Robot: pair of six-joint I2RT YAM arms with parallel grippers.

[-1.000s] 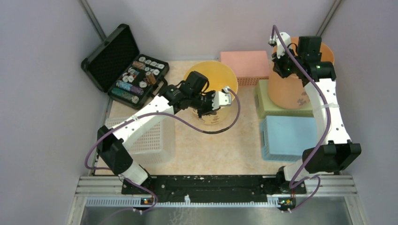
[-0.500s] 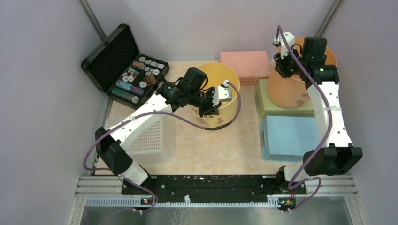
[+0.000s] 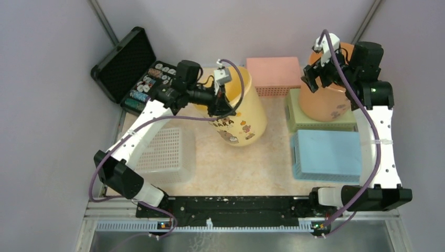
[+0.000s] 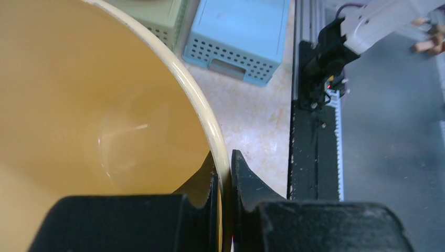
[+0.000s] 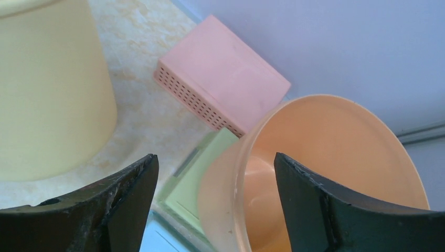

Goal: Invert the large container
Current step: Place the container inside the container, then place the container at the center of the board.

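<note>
Tipped steeply toward the back of the surface, near its middle: the large yellow container, printed side up, mouth turned toward the rear left, base toward the near right. Unclear from above whether that base touches the surface. Pinched on the container's rim, the left tool, closed tight with one finger inside the wall and the other outside, as seen from the left wrist. Beyond the rim in that view, a blue basket.

At the right rear, the right tool, spread wide and gripping nothing, poised above an orange container, with the near rim in the gap between the fingers. Standing mouth-up on a green basket, that orange container, with the blue basket just in front and a pink basket to the left by the back wall. On the left side, a white mesh basket near the front, and behind it an open black case of poker chips.
</note>
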